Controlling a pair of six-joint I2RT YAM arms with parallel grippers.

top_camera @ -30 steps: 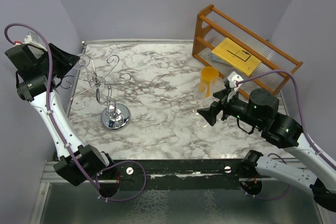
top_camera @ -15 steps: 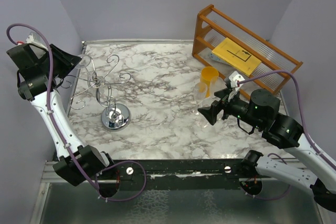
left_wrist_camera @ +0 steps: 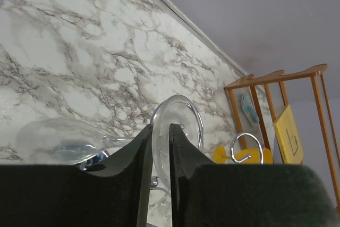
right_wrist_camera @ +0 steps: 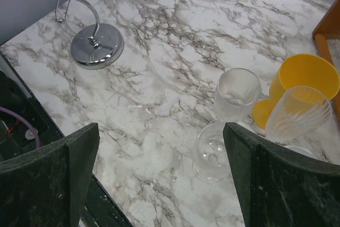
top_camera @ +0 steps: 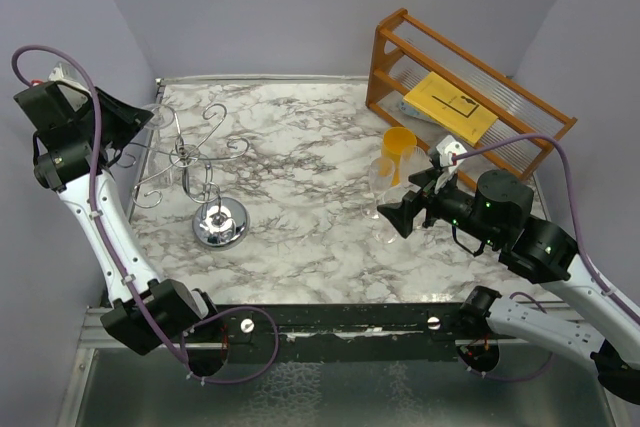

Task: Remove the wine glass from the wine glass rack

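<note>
Bright even diffuse light, soft shadows, glint on chrome base (top_camera: 220, 223), sharp focus

There are two robot arms, a left arm (top_camera: 100, 217) and a right arm (top_camera: 545, 247). Each arm has one gripper. That makes two grippers, the left gripper (left_wrist_camera: 161, 128) and the right gripper (right_wrist_camera: 159, 136).

There are two racks. One is a silver wire rack (top_camera: 220, 222) and one is a brown wooden rack (top_camera: 376, 62).

There are four glasses. One is the wine glass (left_wrist_camera: 58, 139) at the left gripper. Three more are on the table, two smooth glasses (right_wrist_camera: 237, 95) and a ribbed glass (right_wrist_camera: 297, 112).

There is one yellow cup (right_wrist_camera: 308, 73), one yellow card (top_camera: 450, 107) and one marble table (top_camera: 300, 167).
</note>
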